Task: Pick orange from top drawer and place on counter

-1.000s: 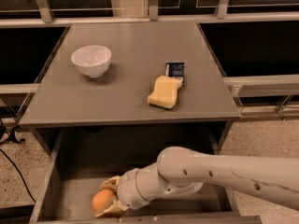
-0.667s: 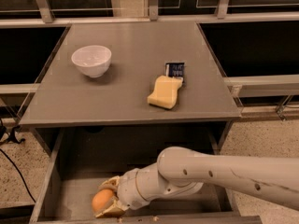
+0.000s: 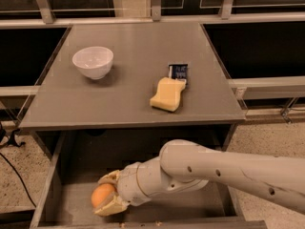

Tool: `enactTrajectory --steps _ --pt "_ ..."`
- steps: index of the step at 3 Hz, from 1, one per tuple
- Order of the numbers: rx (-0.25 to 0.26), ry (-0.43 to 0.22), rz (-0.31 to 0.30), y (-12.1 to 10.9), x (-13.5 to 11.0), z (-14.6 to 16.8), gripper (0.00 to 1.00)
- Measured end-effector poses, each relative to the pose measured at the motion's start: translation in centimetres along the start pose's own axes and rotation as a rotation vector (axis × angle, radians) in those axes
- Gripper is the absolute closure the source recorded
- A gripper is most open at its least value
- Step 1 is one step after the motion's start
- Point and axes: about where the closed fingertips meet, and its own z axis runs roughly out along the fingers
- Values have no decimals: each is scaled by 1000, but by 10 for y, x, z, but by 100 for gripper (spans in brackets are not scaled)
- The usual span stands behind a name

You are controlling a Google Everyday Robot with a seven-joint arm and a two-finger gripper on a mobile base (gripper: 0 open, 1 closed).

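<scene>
While gripper (image 3: 106, 196) sits in top drawer (image 3: 49, 194), orange (image 3: 101, 194) clamped between 2 fingers (image 3: 112, 207).

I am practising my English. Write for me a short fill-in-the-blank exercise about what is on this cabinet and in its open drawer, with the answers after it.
1. The gripper is low in the open top drawer, its fingers closed around the ____.
2. On the counter, the only white thing is a ____.
3. A dark packet lies right behind the pale yellow ____.

Missing words: orange; bowl; sponge.
</scene>
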Motion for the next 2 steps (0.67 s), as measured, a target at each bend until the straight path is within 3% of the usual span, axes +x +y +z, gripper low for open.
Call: enactTrajectory --steps 1,2 --pt "31 13 -29 -8 -25 -19 100" --pt "59 37 -56 -24 -65 -47 100"
